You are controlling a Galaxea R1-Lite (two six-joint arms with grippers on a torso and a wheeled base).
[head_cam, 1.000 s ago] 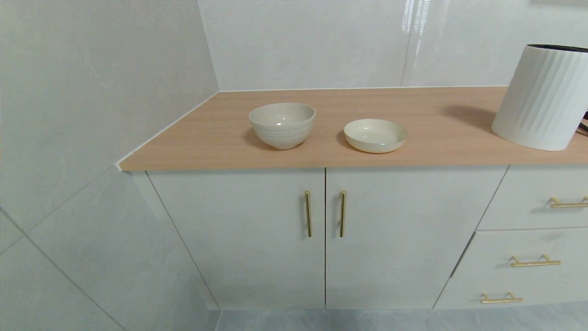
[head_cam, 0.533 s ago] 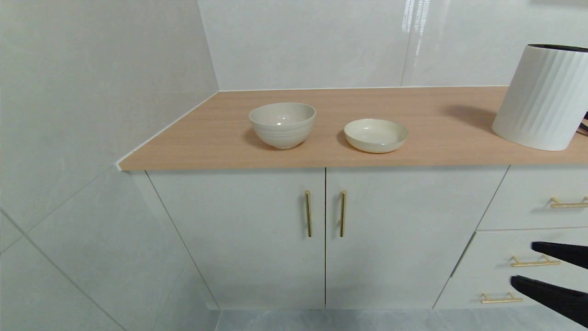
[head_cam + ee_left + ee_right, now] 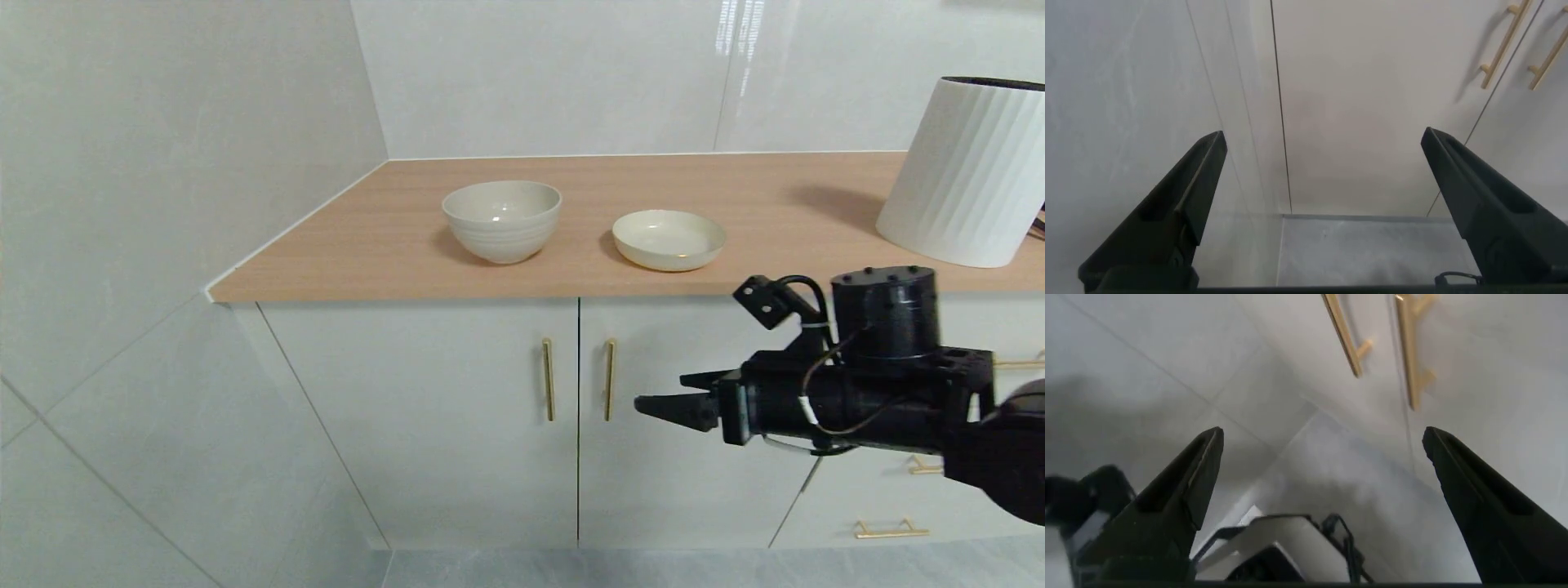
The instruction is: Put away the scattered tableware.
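Bowl point(image 3: 501, 220) and shallow dish point(image 3: 669, 239) sat side by side on the counter point(image 3: 367, 253). I held the right jaws wide near the cabinet handles point(image 3: 608, 380), guessing storage opens first. Left jaws wide too.

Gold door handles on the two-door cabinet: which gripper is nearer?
Right. The right gripper hangs before the right door, level with the door handles and just beside them. The left gripper is low, facing the left door's bottom edge by the floor, seemingly farther off.
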